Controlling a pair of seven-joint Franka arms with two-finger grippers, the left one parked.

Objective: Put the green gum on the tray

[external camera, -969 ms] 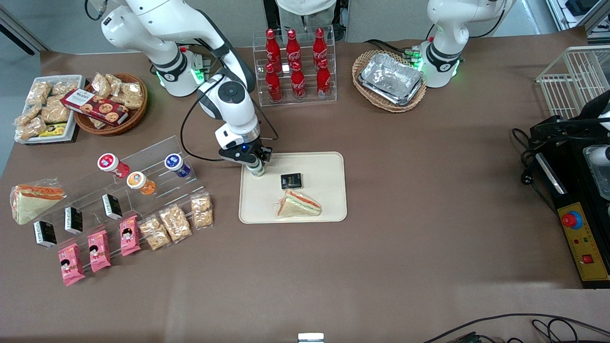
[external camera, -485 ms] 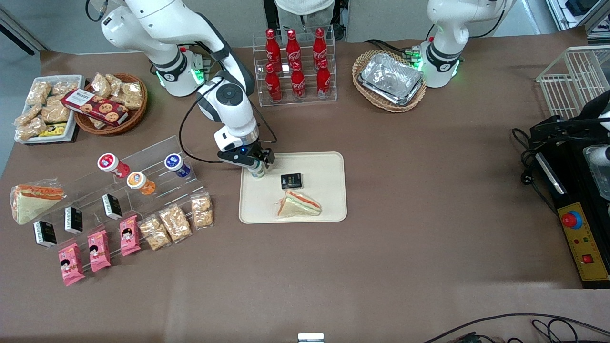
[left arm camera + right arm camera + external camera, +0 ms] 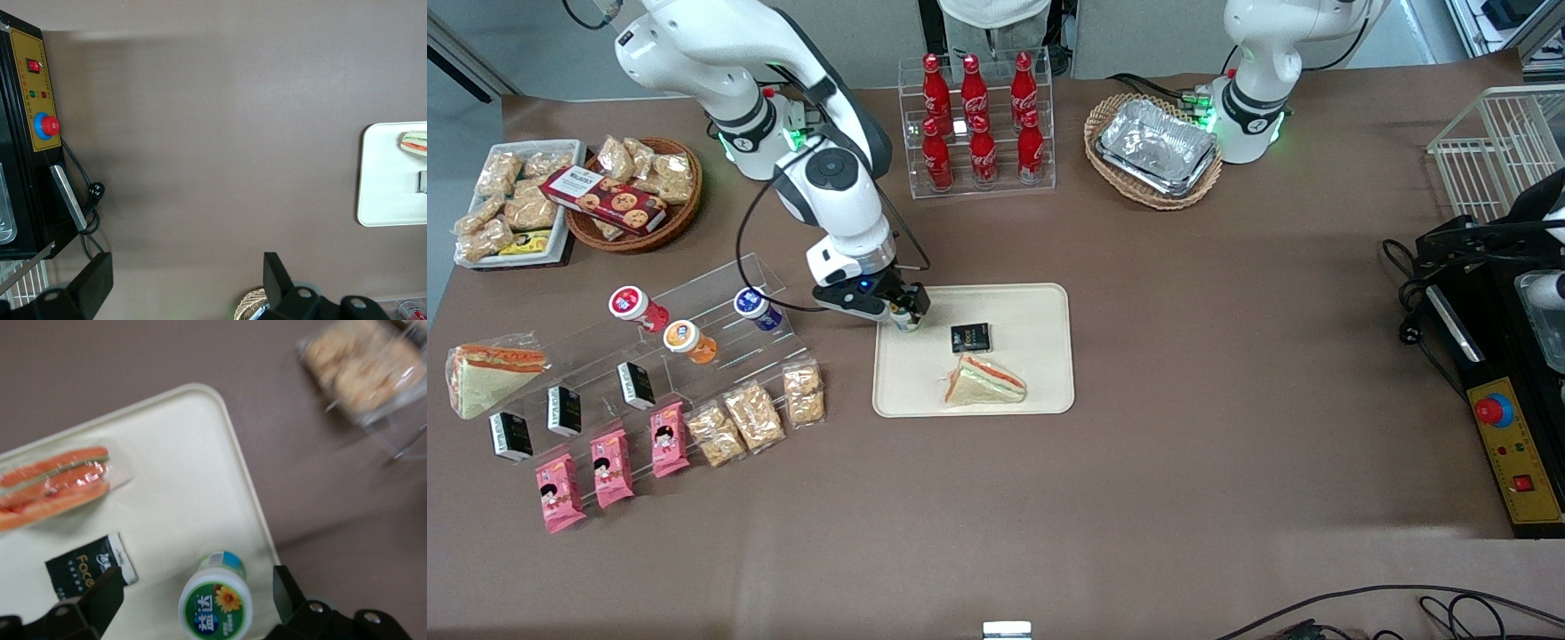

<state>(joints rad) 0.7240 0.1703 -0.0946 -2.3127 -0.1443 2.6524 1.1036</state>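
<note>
The green gum point(image 3: 908, 322) stands upright on the cream tray point(image 3: 1032, 391), in the tray's corner farthest from the front camera, toward the working arm's end. In the right wrist view its white-rimmed green lid point(image 3: 215, 611) sits between my two black fingers point(image 3: 100, 593), with a gap on each side. My right gripper point(image 3: 903, 311) is open and hovers just over the gum, touching nothing. The tray also shows in the right wrist view point(image 3: 187, 453) and the left wrist view point(image 3: 387, 187).
A wrapped sandwich point(image 3: 985, 380) and a black packet point(image 3: 970, 338) lie on the tray beside the gum. A clear rack with red point(image 3: 633, 304), orange point(image 3: 685, 338) and blue point(image 3: 754, 304) canisters stands toward the working arm's end. Cola bottles point(image 3: 978, 124) stand farther back.
My gripper has let go of the gum and shifted a little toward the working arm's end. The gum stays standing on the tray.
</note>
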